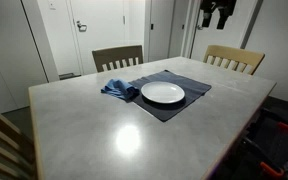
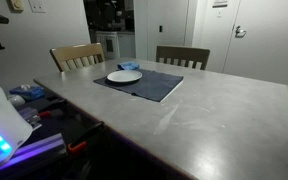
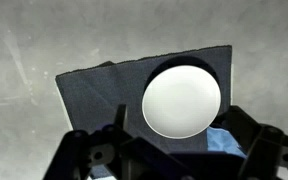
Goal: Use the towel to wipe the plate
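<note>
A white plate sits on a dark placemat near the far side of the grey table. A crumpled blue towel lies mostly off the mat beside the plate, close to its rim. Both exterior views show the plate and the towel. My gripper hangs high above the table, apart from both. In the wrist view the plate lies directly below, and the towel peeks out between my spread fingers, which are open and empty.
Two wooden chairs stand at the table's far side, and a chair back is at the near corner. The robot base and cluttered gear sit beside the table. Closed doors line the back wall.
</note>
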